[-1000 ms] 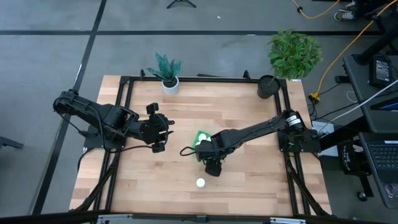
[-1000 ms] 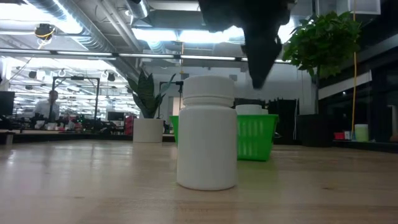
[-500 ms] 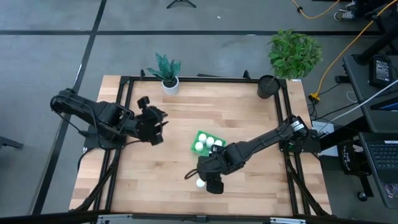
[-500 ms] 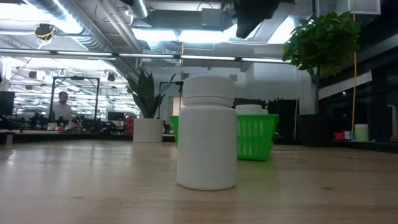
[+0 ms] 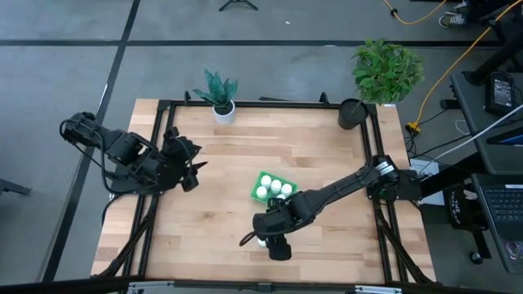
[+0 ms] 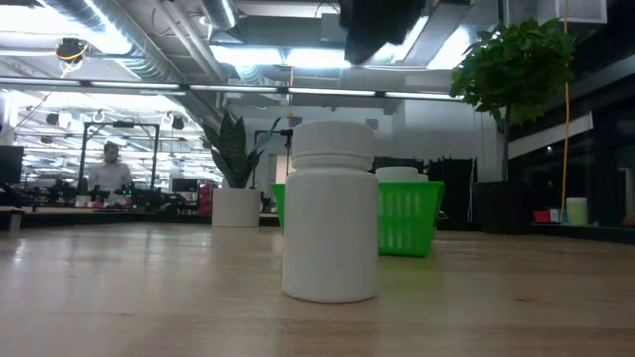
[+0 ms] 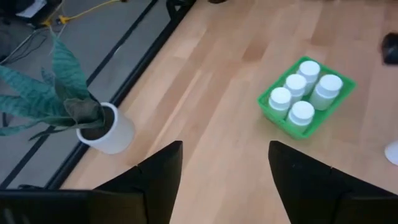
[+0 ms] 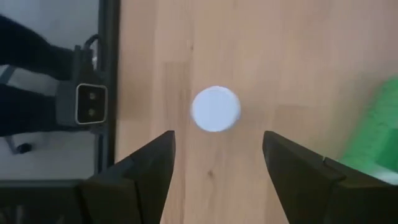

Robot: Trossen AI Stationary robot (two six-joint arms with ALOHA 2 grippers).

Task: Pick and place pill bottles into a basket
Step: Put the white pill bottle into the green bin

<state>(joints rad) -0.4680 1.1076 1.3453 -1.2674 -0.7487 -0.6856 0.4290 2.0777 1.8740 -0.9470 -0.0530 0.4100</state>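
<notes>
Hovering right tool (image 5: 272,244) spread over smooth white cylindrical bottle (image 6: 329,210) | left tool (image 7: 225,180) spread | ribbed green tray (image 7: 281,122)

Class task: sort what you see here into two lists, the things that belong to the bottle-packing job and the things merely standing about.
Part of the job:
- lone pill bottle, upright on the table
- five pill bottles in the basket
- green basket
- right gripper, open above the lone bottle

Standing about:
- white plant pot
- black pot
- left gripper, open, waiting aside
</notes>
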